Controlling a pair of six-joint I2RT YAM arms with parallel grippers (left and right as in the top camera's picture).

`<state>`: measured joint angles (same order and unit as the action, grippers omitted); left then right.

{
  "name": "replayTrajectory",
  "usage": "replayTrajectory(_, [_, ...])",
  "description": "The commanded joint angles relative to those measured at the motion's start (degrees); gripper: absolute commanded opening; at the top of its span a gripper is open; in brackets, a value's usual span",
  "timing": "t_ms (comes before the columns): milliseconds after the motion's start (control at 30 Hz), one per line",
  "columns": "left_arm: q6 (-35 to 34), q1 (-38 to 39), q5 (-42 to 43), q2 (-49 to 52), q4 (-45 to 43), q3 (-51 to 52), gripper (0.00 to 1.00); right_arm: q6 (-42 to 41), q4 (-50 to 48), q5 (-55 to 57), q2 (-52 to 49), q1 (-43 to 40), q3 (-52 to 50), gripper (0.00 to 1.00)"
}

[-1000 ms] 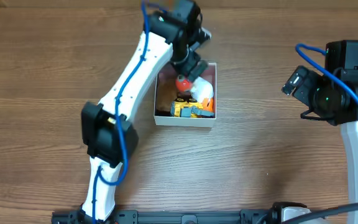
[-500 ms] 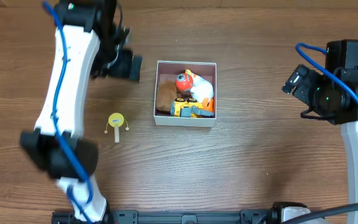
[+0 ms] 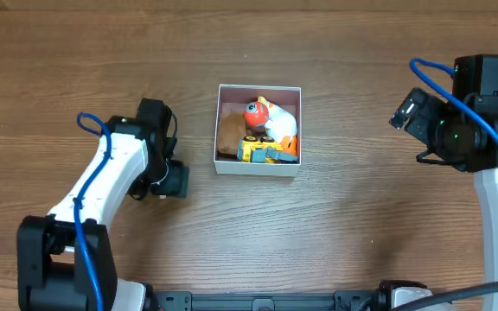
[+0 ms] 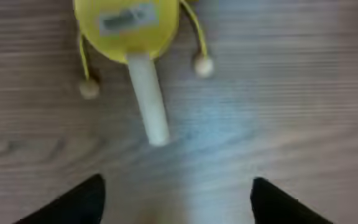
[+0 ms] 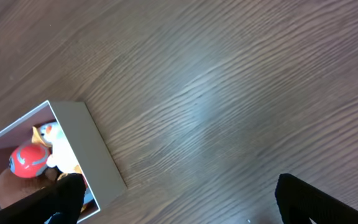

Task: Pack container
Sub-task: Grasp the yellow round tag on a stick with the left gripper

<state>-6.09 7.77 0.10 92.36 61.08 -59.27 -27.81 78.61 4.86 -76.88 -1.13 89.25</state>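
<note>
The container (image 3: 258, 168) is a square white-walled box with a pink inside, at the table's middle. It holds a red-and-white figure (image 3: 264, 115), a yellow truck (image 3: 260, 152) and a brown piece (image 3: 228, 135). It also shows in the right wrist view (image 5: 95, 149). A yellow rattle-drum toy (image 4: 128, 25) with a white stick lies on the table just ahead of my left gripper (image 4: 178, 183), which is open and empty. In the overhead view my left gripper (image 3: 169, 180) hides this toy. My right gripper (image 5: 179, 186) is open and empty, well right of the container.
The right arm (image 3: 474, 130) stands at the table's right side. The left arm (image 3: 102, 186) stretches from the front left towards the spot left of the container. The table is brown wood.
My left arm has swung from over the container out to the far left, then down over the yellow toy lying left of the container. The right arm has not moved.
</note>
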Motion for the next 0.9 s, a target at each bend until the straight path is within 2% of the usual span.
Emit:
replayTrajectory(0, [-4.48,-0.98,-4.70,-0.98,-4.00,2.78,0.70,0.22,-0.37,0.24,0.26,-0.24,0.83,1.00])
replayTrajectory(167, [-4.20,-2.80,-4.57,-0.22,-11.04,5.92,0.64,0.22,-1.36,0.22,0.26,-0.24,0.83,1.00])
replayTrajectory(200, [-4.22,-2.80,-4.57,0.59,-12.70,6.56,0.59,0.22,-1.42,0.22,0.26,-0.24,0.83,1.00])
replayTrajectory(467, [-4.26,-2.80,-2.86,8.46,-17.90,6.73,0.56,0.22,-2.03,0.22,0.26,-0.24,0.83,1.00])
replayTrajectory(500, [-4.22,-2.80,-2.89,9.16,-18.25,6.73,0.51,0.22,-2.03,0.22,0.26,-0.24,0.83,1.00])
replayTrajectory(533, [-4.22,-2.80,-2.89,9.44,-18.27,6.73,0.41,0.22,-2.03,0.22,0.26,-0.24,0.83,1.00])
replayTrajectory(567, [-4.22,-2.80,-2.82,9.64,-18.08,6.73,0.11,0.22,-2.03,0.22,0.26,-0.24,0.83,1.00])
replayTrajectory(600, [-4.22,-2.80,-2.82,9.64,-17.97,6.71,0.04,0.22,-2.01,0.22,0.26,-0.24,0.83,1.00])
replayTrajectory(667, [-3.76,-2.78,-2.80,9.62,-17.59,6.64,0.04,0.22,-1.92,0.20,0.26,-0.24,0.83,1.00])
replayTrajectory(700, [-1.22,-2.78,-2.82,9.35,-16.24,5.90,0.04,0.22,-1.68,0.20,0.26,-0.24,0.83,1.00])
replayTrajectory(800, [2.19,-2.78,-2.80,8.31,-8.90,0.72,0.04,0.22,-1.18,0.20,0.26,-0.24,0.83,1.00])
replayTrajectory(867, [4.28,-2.27,-2.51,7.28,-1.18,-6.75,0.04,0.22,-0.92,0.20,0.26,-0.24,0.83,1.00])
